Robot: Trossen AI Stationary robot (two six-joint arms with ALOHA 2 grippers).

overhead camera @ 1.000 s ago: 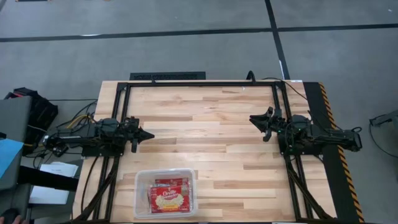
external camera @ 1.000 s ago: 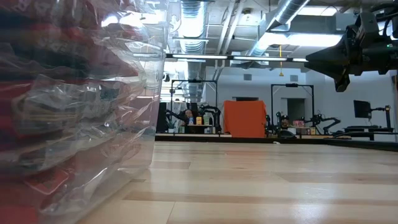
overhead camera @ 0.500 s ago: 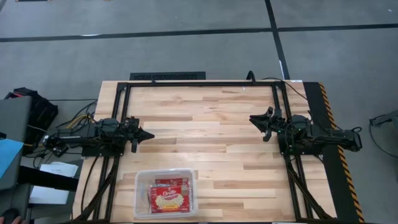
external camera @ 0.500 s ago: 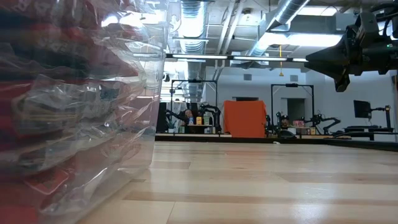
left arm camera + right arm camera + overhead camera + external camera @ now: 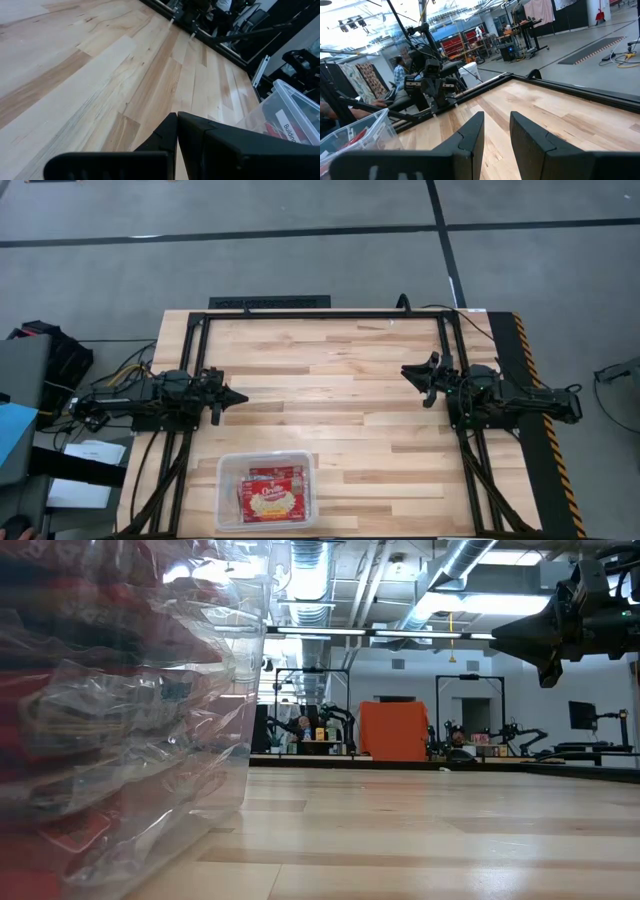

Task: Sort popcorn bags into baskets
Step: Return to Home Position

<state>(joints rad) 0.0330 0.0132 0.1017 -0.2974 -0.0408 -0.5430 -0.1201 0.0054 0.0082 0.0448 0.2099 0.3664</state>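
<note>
Resting unchanged, left end effector closed, right end effector narrowly parted, popcorn bags in tub

Nothing has visibly changed over the last second. In the high view the left gripper at mid-left and the right gripper at mid-right lie exactly where they lay, the first with fingers together, the second with fingers apart. The clear tub at lower centre and the popcorn bags inside it show no shift.
</note>
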